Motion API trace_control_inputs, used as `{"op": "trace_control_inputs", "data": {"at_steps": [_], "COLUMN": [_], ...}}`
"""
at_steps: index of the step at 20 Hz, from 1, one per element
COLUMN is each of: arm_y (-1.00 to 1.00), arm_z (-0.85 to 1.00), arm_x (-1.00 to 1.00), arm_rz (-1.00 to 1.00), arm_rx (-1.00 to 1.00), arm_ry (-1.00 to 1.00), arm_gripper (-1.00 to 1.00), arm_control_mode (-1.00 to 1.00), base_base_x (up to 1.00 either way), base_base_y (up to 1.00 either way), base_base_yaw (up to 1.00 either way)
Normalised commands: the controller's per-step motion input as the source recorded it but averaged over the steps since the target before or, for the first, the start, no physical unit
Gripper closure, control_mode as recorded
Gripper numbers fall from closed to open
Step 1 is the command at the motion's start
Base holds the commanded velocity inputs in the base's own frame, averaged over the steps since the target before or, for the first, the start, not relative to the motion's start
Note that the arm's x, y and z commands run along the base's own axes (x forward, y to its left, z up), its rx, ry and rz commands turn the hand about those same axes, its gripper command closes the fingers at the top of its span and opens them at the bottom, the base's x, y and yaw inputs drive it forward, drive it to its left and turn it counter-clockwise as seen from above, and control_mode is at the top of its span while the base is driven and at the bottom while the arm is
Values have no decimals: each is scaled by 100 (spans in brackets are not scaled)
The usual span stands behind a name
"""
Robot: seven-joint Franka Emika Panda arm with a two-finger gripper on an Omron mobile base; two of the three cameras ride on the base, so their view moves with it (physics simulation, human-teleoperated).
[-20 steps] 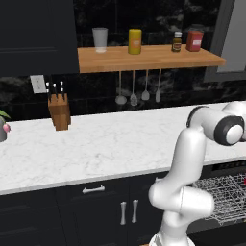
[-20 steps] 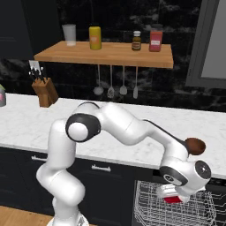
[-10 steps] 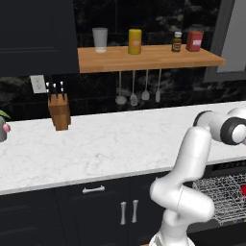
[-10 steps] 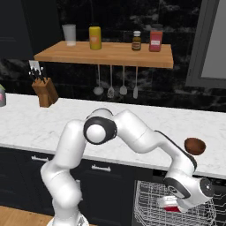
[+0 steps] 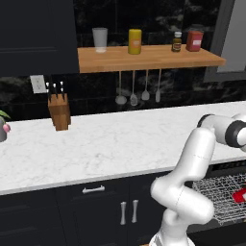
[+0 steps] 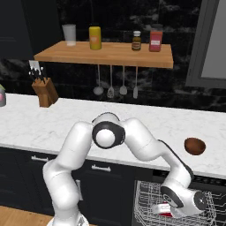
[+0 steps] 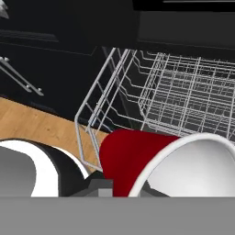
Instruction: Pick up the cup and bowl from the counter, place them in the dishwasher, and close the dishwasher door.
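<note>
while no writing is legible, the pincer (image 6: 164, 209) grasps the cup (image 7: 133, 158) over the rack (image 7: 183, 98).

Rendered frames, flat even light, no clear source. Surface (image 5: 96, 144) bright white w/ soft grey veining, no glare. Back wall and cabinets very dark, low detail. Faint shadow under wooden shelf (image 6: 106, 53). Base views slightly soft, low-res. Hand view sharp on wire rack (image 7: 174, 101); cup (image 7: 133, 158) close, cropped at bottom.
</note>
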Motion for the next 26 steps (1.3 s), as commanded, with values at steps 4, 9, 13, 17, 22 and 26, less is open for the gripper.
{"op": "trace_control_inputs", "data": {"at_steps": [4, 9, 13, 17, 22, 26], "arm_y": [35, 22, 6, 0, 0, 0], "arm_z": [-7, -22, -26, -33, -16, -8], "arm_x": [23, 15, 22, 28, 8, 15], "arm_rz": [-3, 0, 0, -1, 0, 0], "arm_rx": [0, 0, 0, 0, 0, 0], "arm_ry": [0, 2, 2, 5, 8, 7], "arm_gripper": [100, 100, 100, 100, -100, -100], "arm_control_mode": [-100, -100, -100, -100, -100, -100], "base_base_x": [0, 0, 0, 0, 0, 0], "base_base_y": [0, 0, 0, 0, 0, 0], "base_base_yaw": [0, 0, 0, 0, 0, 0]}}
